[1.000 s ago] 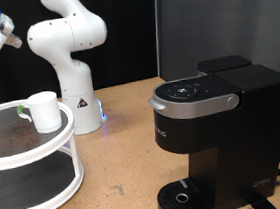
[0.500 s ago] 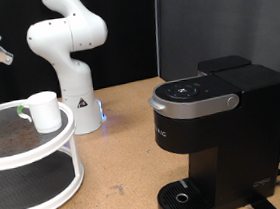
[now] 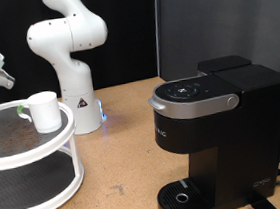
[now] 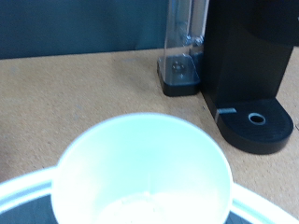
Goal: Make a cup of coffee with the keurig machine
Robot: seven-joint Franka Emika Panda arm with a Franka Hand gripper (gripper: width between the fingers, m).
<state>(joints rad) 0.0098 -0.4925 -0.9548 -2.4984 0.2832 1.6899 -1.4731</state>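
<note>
The cup (image 3: 44,111) is a small white mug standing upright on the top tier of a round white stand (image 3: 45,155) at the exterior view's left. My gripper (image 3: 6,82) hangs at the far left edge, above and to the left of the cup, apart from it. In the wrist view the cup's empty open mouth (image 4: 140,177) fills the lower half, and no fingers show. The black keurig machine (image 3: 219,136) stands at the exterior view's right with its lid closed and its drip tray (image 3: 183,194) bare. It also shows in the wrist view (image 4: 248,65).
The cup's green-edged handle sticks out from its left side. The white arm base (image 3: 77,101) stands behind the stand. The machine's clear water tank (image 4: 182,47) shows beside it. Bare wooden tabletop (image 3: 124,146) lies between stand and machine.
My gripper has come down along the exterior view's left edge, from near the top to just above the cup's level. The cup and machine have not moved.
</note>
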